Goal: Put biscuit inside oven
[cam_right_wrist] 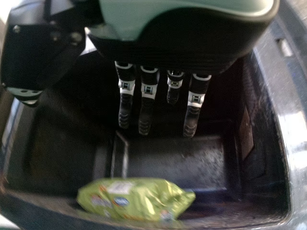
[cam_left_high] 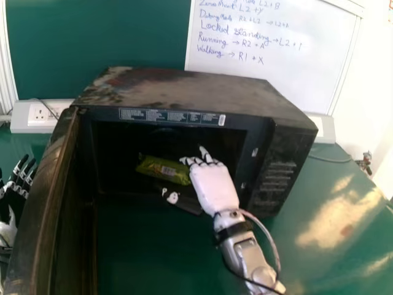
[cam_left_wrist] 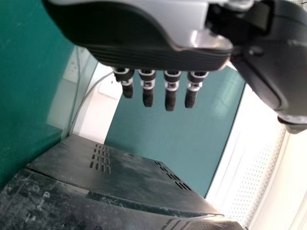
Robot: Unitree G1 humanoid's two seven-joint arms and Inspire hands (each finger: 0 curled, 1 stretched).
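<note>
1. A yellow-green foil biscuit packet (cam_left_high: pixel 163 170) is seen inside a black box-shaped microwave oven (cam_left_high: pixel 184 95). It is laid on its side near the front rim of the cavity, slightly tilted in the head view.
2. The oven's dark hinged door (cam_left_high: pixel 46 184) is swung open on the left; the oven is set on a green tabletop (cam_left_high: pixel 135 264).
3. The right robot hand, white with black fingers (cam_left_high: pixel 214 187), is held at the oven mouth, just beside the packet's right end in the head view. Fingers spread apart; nothing is gripped.
4. Right wrist view: the fingers (cam_right_wrist: pixel 146 110) are extended over the cavity, and a gap is seen between their tips and the packet.
5. The left robot hand, white and black (cam_left_high: pixel 7 232), is held at the head view's left edge, outside the door. Its fingers are kept straight and apart, with nothing held.
6. A small white item with dark spots (cam_left_high: pixel 173 198) is noted below the packet, at the oven's front; it is the tip of the right hand's thumb.
7. Behind the oven, a whiteboard with blue handwriting (cam_left_high: pixel 270 74) is stood, and a white socket box (cam_left_high: pixel 38 126) is placed at the left.
</note>
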